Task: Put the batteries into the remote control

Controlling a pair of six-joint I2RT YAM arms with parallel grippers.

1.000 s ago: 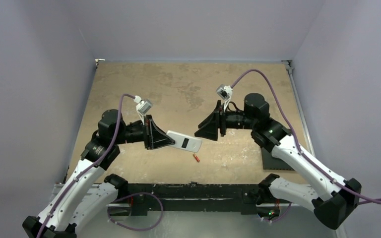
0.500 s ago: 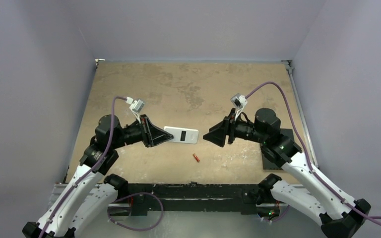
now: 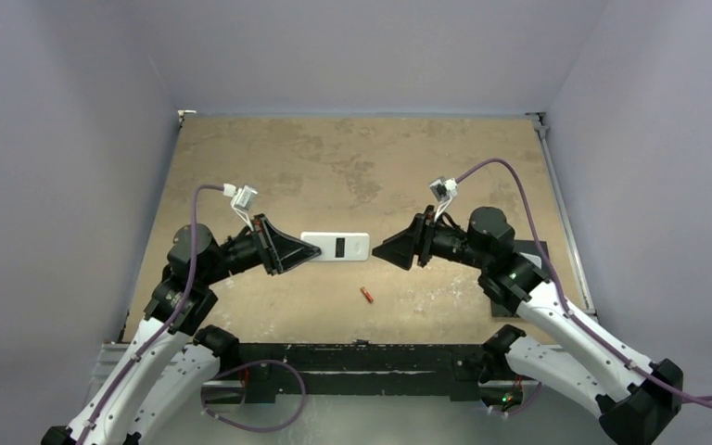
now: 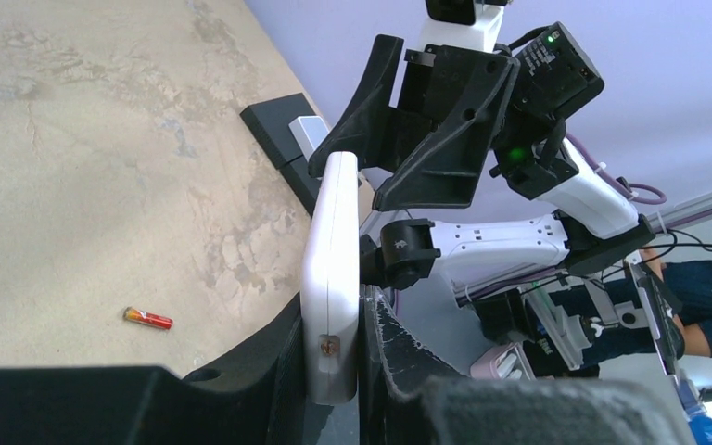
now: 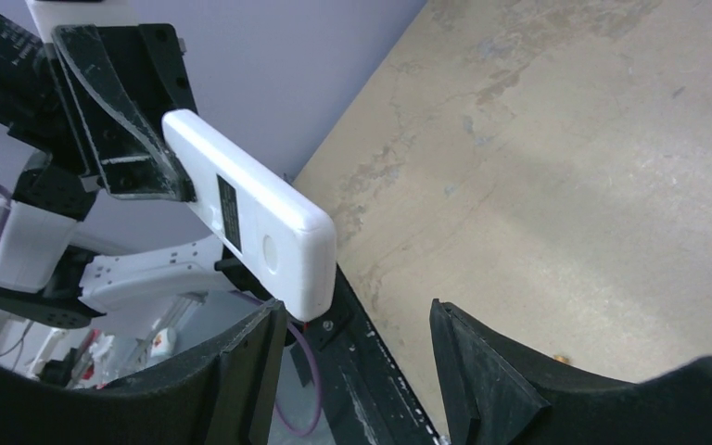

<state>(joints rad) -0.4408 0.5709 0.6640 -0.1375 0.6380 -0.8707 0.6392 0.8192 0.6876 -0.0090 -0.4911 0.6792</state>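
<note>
Jaws at left pinch remote control (image 3: 336, 247), right jaws spread; battery (image 4: 148, 319) lies on table (image 3: 334, 167), clear from left wrist.

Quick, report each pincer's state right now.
Left pincer: closed on one end of the remote control.
Right pincer: open, gripping nothing, at the remote's free end.

Table (image 3: 334, 158) was tan and blotchy, with worn patches mid-surface. A flat black slab (image 3: 502, 306) lay at the right edge toward the near-right corner, partly hidden. In the left wrist view a pale grey block (image 4: 308, 136) touched it; on top or alongside, couldn't tell. A black rail (image 3: 362, 357) ran along the near edge. Lavender walls (image 3: 380, 56) stood on three sides. A person in a dark top (image 4: 705, 278) was off past the right edge.
</note>
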